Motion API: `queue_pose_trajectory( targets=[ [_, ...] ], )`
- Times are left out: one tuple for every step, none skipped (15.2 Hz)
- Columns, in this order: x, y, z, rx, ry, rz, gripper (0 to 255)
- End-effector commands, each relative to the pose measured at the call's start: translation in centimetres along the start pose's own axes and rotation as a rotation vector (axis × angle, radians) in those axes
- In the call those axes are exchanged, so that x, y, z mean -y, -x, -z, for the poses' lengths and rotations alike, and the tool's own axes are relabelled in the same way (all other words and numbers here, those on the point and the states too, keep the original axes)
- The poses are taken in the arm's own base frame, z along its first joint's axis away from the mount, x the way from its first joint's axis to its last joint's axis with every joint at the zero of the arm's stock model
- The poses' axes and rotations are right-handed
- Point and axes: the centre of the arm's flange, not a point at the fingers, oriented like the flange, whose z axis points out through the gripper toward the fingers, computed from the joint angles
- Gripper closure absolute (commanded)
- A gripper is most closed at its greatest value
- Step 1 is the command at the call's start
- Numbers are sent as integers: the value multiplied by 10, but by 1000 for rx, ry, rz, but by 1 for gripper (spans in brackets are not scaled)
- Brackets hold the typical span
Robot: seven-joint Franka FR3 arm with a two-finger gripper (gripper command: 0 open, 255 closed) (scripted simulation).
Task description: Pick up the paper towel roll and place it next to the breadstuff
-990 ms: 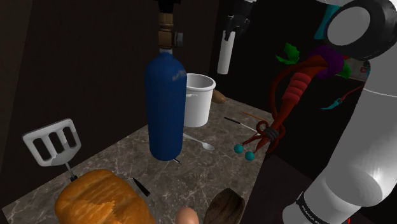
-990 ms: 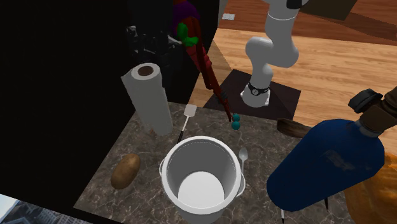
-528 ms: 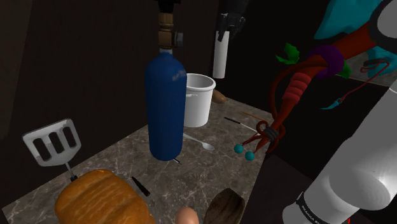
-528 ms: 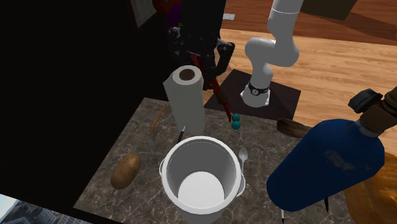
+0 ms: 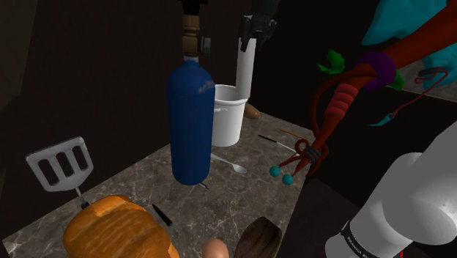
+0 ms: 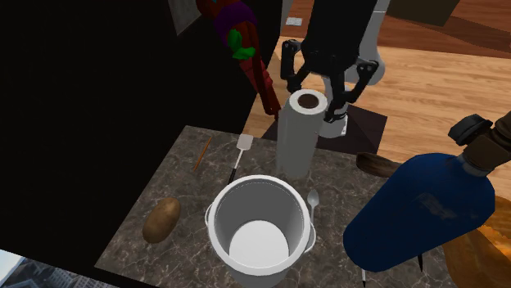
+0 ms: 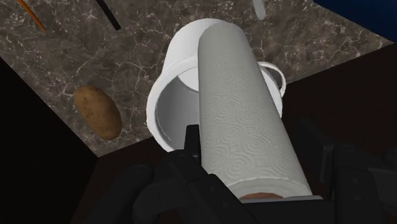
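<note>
The paper towel roll (image 6: 296,139) is a plain white cylinder. Its sheet is pressed with a fine swirl pattern that shows clearly in the wrist view, and a brown cardboard core shows at its upper end. It hangs upright in the air, off the countertop (image 5: 139,183). The black gripper (image 6: 312,96) comes down from above, and its two fingers clamp the roll's upper end from opposite sides.

The roll's lower end is above the far end of the countertop, at the white bucket (image 6: 258,225). In the wrist view it overlaps the bucket's rim and open mouth. Whether it is right over the bucket or just beside it cannot be told.

A brown potato (image 6: 161,219) lies near the countertop's edge beside the bucket, and a spoon (image 6: 313,199) lies on the bucket's other side. A tall blue bottle (image 5: 190,121) stands between the bucket and the loaf of bread (image 5: 117,227). The golden-brown loaf sits at the opposite end of the countertop, well apart from the roll, with a slotted spatula (image 5: 60,165) near it.
</note>
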Motion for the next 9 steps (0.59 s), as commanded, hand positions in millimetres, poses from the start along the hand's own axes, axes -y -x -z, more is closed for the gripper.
queue_pose_trajectory(
  targets=[
    [24, 10, 4, 0, 1, -1, 255],
    [36, 16, 5, 0, 1, -1, 255],
    [48, 22, 7, 0, 1, -1, 255],
    [59, 28, 8, 0, 1, -1, 255],
    [71, 34, 9, 0, 1, -1, 255],
    [83, 40, 11, 0, 1, -1, 255],
    [94, 46, 12, 0, 1, -1, 255],
    [106, 52, 13, 0, 1, -1, 255],
    [118, 58, 15, 0, 1, -1, 255]
  ],
)
